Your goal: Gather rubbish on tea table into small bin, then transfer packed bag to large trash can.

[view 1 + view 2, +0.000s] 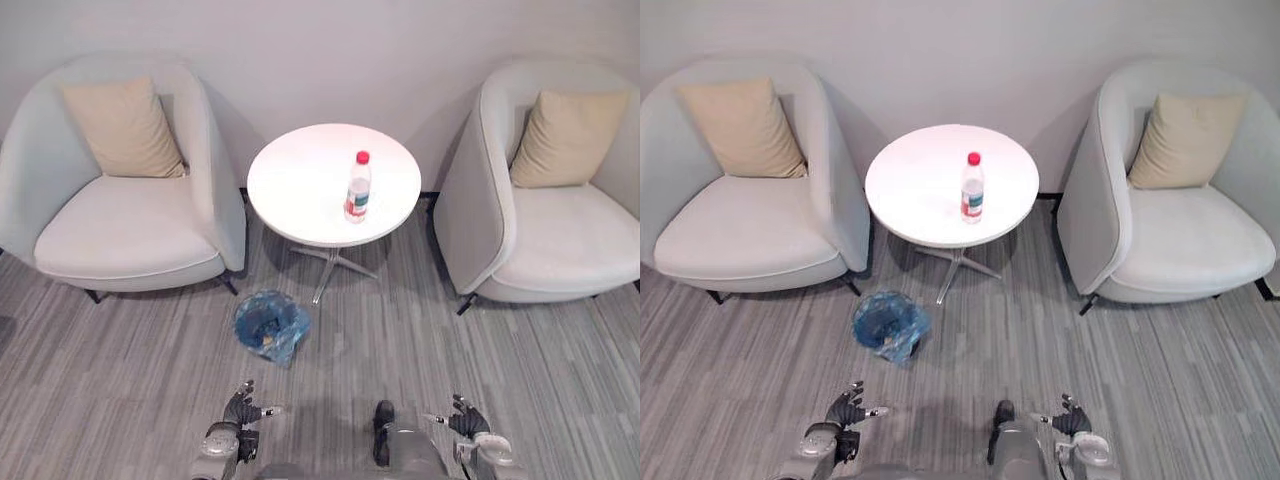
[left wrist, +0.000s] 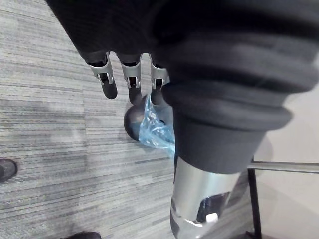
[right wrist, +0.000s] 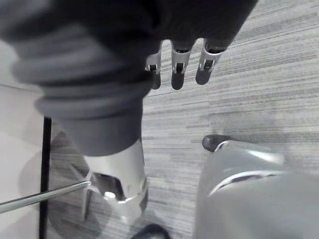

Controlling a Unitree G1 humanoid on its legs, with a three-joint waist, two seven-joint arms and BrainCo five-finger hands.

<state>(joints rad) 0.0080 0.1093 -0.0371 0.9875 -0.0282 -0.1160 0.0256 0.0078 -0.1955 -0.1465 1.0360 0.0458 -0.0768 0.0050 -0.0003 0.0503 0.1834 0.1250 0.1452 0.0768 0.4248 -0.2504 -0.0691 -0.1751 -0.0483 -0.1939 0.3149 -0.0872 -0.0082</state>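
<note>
Nearest you, low at the front of the head views, your left hand [image 1: 240, 410] and right hand [image 1: 466, 421] hang above the grey striped carpet [image 1: 120, 380], well apart from each other. Both have loosely spread fingers and hold nothing. The left wrist view shows that hand's fingers [image 2: 108, 85] straight and free, and the right wrist view shows its fingers [image 3: 178, 74] the same.

The rubbish you can see is a clear plastic bottle [image 1: 358, 187] with a red cap. It stands upright on the round white tea table [image 1: 295, 185], towards its right side. On the carpet, just in front of the table's left edge, sits the small bin [image 2: 130, 123], lined with a blue bag [image 1: 285, 335] whose crumpled rim folds over the outside. The bin lies ahead of your left hand, apart from it.

The left armchair [image 1: 120, 235] and the right armchair [image 1: 565, 245], both pale, flank the table. A beige cushion [image 1: 122, 128] leans against the left one's back and a second [image 1: 567, 137] against the right one's.
</note>
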